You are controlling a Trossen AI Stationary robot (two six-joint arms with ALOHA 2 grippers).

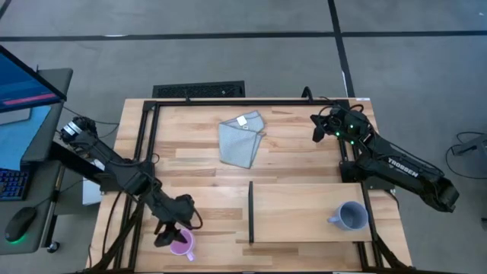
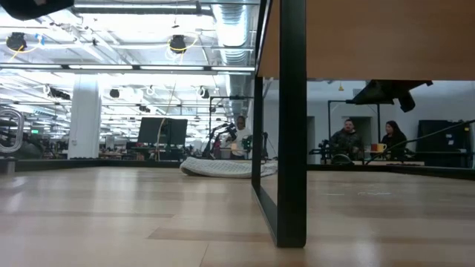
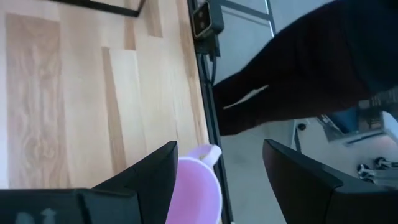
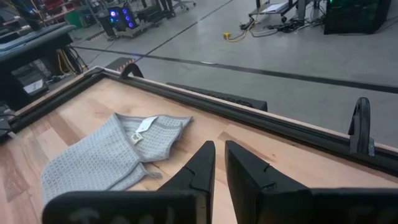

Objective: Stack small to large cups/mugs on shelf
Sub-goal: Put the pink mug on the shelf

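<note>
Between the left hand's (image 3: pixel 217 180) spread fingers sits the pink mug (image 3: pixel 196 190), while only overhead shows the grey-blue mug (image 1: pixel 350 216) on the shelf (image 1: pixel 304 199), well apart from the nearly closed, empty right hand (image 1: pixel 315 128).

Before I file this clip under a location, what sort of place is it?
Probably a robotics lab or workshop: exposed ceiling ducts, other workstations with monitors and seated people behind, and a concrete floor around the wooden table.

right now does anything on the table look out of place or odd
Yes: the pink mug sits at the table's very edge, off the shelf, with the open left gripper over it. The grey mug is upright on the shelf. A cloth lies loosely folded. No clear cup shows.
</note>
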